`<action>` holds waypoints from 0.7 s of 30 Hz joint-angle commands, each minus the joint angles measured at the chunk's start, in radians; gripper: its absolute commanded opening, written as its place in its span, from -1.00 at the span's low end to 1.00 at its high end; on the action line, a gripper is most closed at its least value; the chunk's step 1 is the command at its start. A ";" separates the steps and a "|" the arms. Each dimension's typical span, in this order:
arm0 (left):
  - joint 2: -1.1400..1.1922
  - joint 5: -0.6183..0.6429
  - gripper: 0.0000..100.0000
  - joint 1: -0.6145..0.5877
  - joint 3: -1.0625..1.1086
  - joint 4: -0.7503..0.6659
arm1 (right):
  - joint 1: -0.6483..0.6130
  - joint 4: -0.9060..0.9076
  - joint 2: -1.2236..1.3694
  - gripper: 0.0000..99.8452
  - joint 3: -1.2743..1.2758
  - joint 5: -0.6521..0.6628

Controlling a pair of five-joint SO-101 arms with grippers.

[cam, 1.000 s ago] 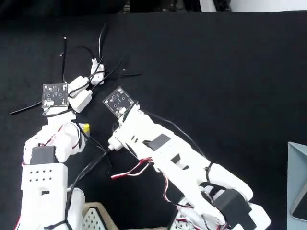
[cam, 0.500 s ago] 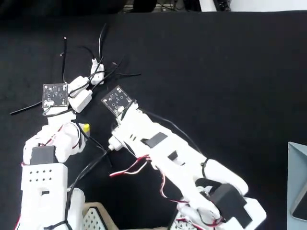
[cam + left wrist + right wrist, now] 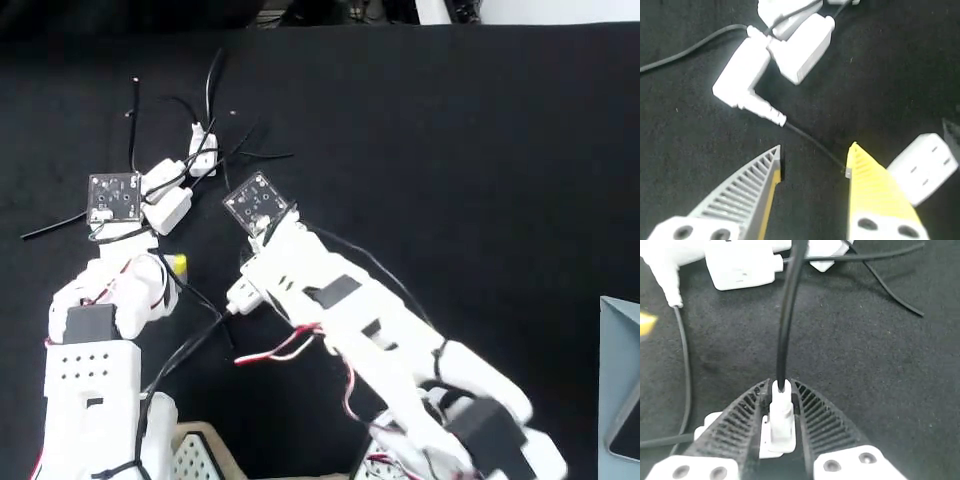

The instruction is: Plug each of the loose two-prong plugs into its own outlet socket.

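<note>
1. Plug (image 3: 781, 416), white with a black cable (image 3: 787, 315) running out of its top, is clamped between the ribbed fingers of the right gripper (image 3: 780, 390). The right wrist view makes this grip plain, whereas from above the arm's own body covers it.
2. Seen from the left wrist, the left gripper (image 3: 812, 162) has its jaws partly open and holds nothing. A thin cable crosses the black table (image 3: 480, 150) between its tips.
3. Beyond those tips lies a loose white plug (image 3: 742, 75), touching a white adapter (image 3: 802, 47). A slotted white block (image 3: 922, 167) sits just beside the yellow finger (image 3: 867, 175).
4. The high view adds two dark-topped squares. The left square (image 3: 113, 197) is at the left arm's tip, and the right square (image 3: 255, 200) is at the right arm's tip. White plugs and tangled black cables crowd the space between them, and a small plug (image 3: 202, 160) lies farther off.
5. A perforated tray (image 3: 195, 452) sits at the near edge between the arm bases. I cannot tell what it holds.
</note>
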 commanded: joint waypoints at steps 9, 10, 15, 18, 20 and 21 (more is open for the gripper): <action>-0.015 0.184 -0.57 0.165 0.033 -0.281 | -0.152 0.206 -0.358 -0.98 0.068 -0.006; -0.015 0.184 -0.57 0.177 0.033 -0.279 | -0.158 0.206 -0.369 -0.98 0.074 -0.006; -0.017 0.181 -0.57 0.254 0.027 -0.245 | -0.161 0.207 -0.378 -0.98 0.081 -0.006; -0.017 0.176 -0.57 0.263 -0.007 -0.184 | -0.160 0.209 -0.378 -0.98 0.084 -0.006; -0.017 0.173 -0.57 0.272 -0.027 -0.144 | -0.158 0.209 -0.378 -0.98 0.088 -0.006; -0.017 0.157 -0.57 0.272 -0.033 -0.130 | -0.158 0.209 -0.378 -0.98 0.091 -0.006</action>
